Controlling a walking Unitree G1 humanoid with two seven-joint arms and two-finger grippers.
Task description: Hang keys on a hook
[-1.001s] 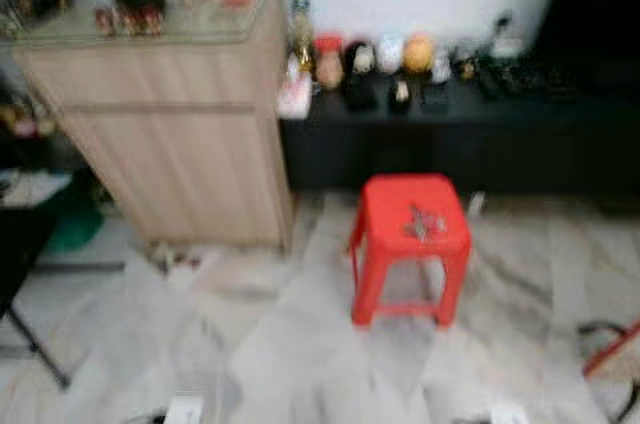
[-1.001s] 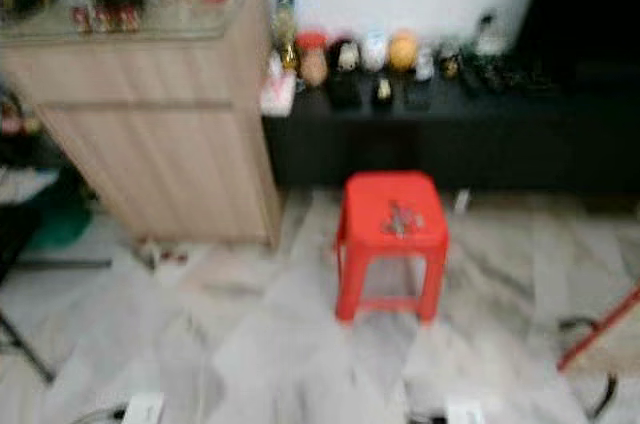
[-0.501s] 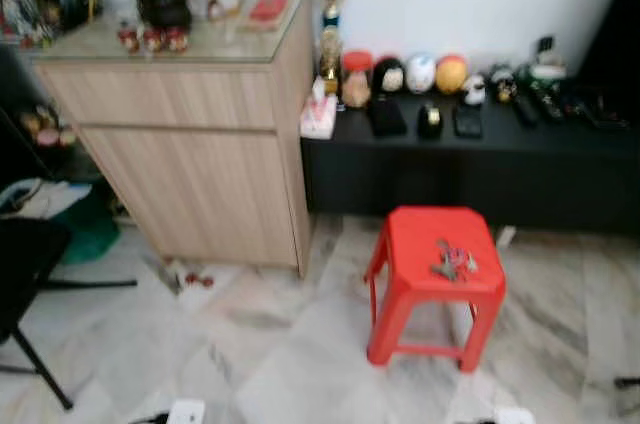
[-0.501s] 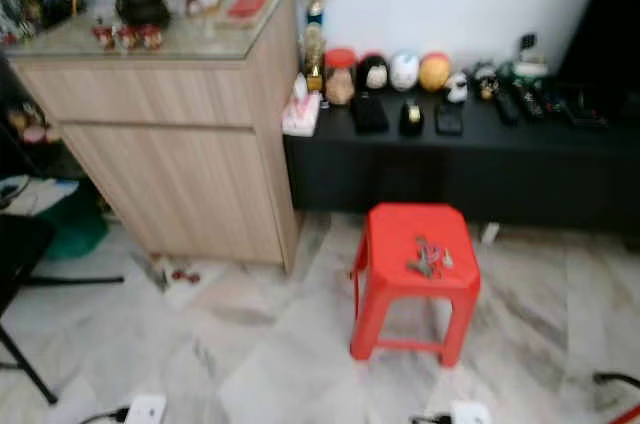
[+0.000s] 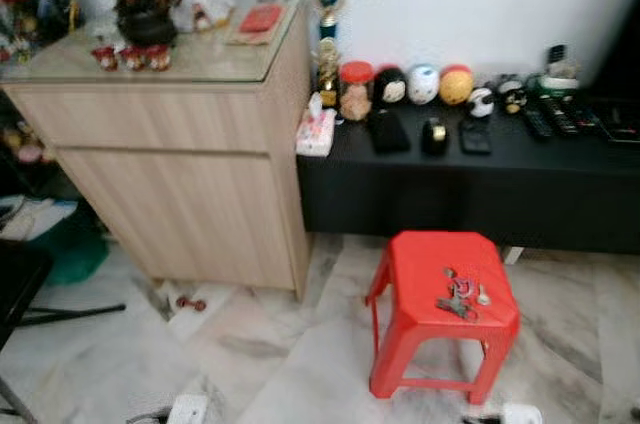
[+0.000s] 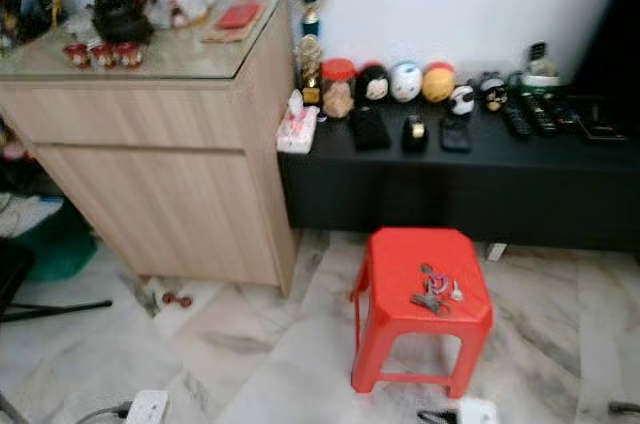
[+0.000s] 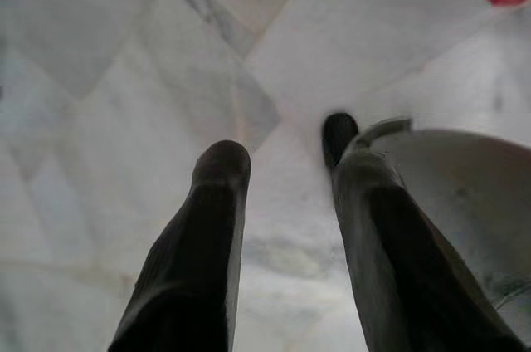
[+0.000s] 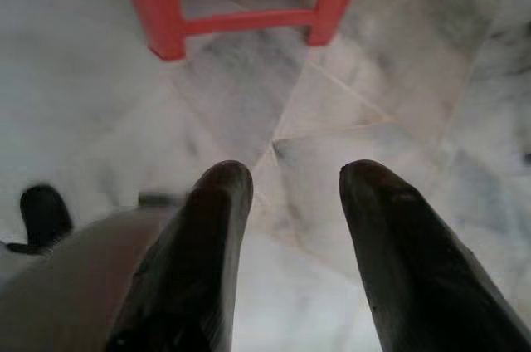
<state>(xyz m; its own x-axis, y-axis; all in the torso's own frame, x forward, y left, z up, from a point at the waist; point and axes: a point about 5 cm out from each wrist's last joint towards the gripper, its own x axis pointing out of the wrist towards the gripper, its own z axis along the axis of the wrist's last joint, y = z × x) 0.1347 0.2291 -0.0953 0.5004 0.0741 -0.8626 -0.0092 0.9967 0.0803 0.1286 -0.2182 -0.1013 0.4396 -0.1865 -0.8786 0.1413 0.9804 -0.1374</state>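
A bunch of keys [image 5: 458, 296] lies on the seat of a red plastic stool [image 5: 443, 319] standing on the marble floor ahead, a little to my right. No hook can be made out. My left gripper [image 7: 282, 149] hangs open over bare marble tiles, nothing between its fingers. My right gripper [image 8: 289, 178] hangs open too, above the floor a short way from the red stool's legs [image 8: 241, 12].
A light wooden cabinet [image 5: 190, 154] with figurines stands at the left. A low black console [image 5: 470, 179] with small ornaments and remotes runs along the white wall behind the stool. The white boxes [image 5: 187, 410] and cables near me are parts of my own grippers. A black chair leg [image 5: 15, 294] is at far left.
The whole picture has shifted and sharpened: the camera has moved closer and tilted, so the stool and cabinet sit lower and larger. The keys stay on the stool.
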